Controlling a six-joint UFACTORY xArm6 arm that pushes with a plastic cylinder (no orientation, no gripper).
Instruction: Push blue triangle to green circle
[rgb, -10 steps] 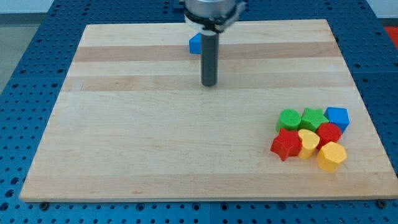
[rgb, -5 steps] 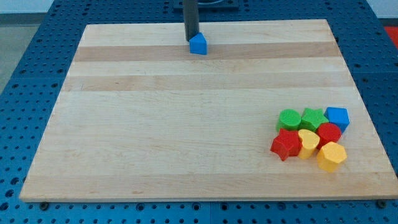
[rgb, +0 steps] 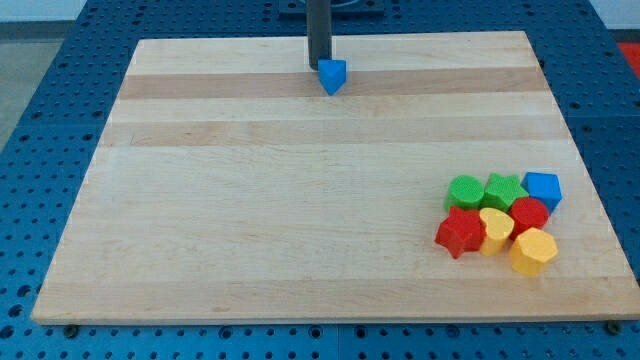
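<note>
The blue triangle (rgb: 332, 76) lies near the top middle of the wooden board (rgb: 250, 220). My tip (rgb: 319, 68) touches its upper left side, just toward the view's top. The green circle (rgb: 464, 191) sits at the lower right, at the upper left corner of a tight cluster of blocks, far from the triangle.
The cluster holds a green star (rgb: 504, 188), a blue block (rgb: 543, 189), a red star (rgb: 460, 232), a yellow heart (rgb: 495, 229), a red block (rgb: 529, 214) and a yellow hexagon (rgb: 534, 251). The board's right edge is close to the cluster.
My tip went from mid-board up behind the blue triangle, then shifted right and down. The triangle slid a little right and down and turned.
</note>
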